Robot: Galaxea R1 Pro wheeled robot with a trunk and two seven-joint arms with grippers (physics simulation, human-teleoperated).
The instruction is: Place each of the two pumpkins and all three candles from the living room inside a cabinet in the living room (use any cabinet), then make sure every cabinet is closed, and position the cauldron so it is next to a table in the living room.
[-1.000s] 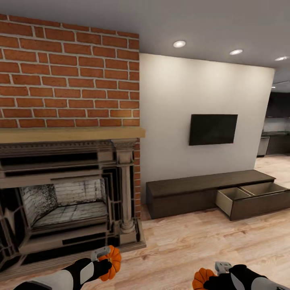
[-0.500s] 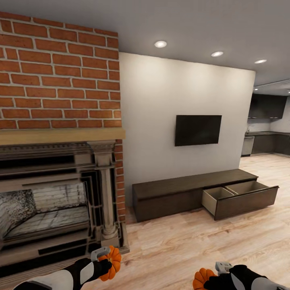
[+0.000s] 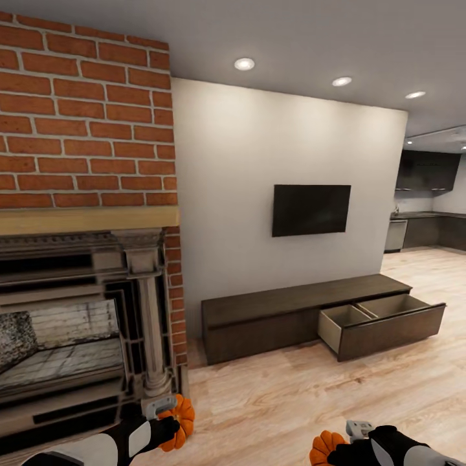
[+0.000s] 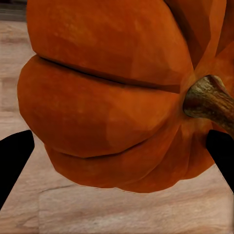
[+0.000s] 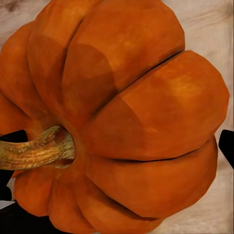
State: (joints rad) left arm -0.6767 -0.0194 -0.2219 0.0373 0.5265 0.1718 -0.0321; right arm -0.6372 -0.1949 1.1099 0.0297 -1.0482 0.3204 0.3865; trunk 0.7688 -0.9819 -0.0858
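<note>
My left gripper [image 3: 169,421] is shut on a bright-orange ribbed pumpkin [image 3: 179,422] at the bottom left of the head view; the same pumpkin [image 4: 117,92] sits between the dark fingertips [image 4: 14,156] in the left wrist view. My right gripper [image 3: 336,450] is shut on the second pumpkin [image 3: 325,449] at the bottom edge; its ribs and stem [image 5: 117,122] show close up in the right wrist view. The long dark-brown cabinet [image 3: 272,317] stands against the white wall ahead, with its right drawer [image 3: 382,320] pulled open and its pale interior showing.
A brick fireplace [image 3: 77,272] with a wooden mantel stands at the left, its stone column [image 3: 152,323] near my left arm. A black TV [image 3: 310,210] hangs above the cabinet. Light wood floor [image 3: 310,395] stretches between me and the cabinet. A dark kitchen [image 3: 427,207] lies far right.
The whole view has swung to the right, so the fireplace and cabinet have slid left in the picture. Both grippers keep their pumpkins in the same place.
</note>
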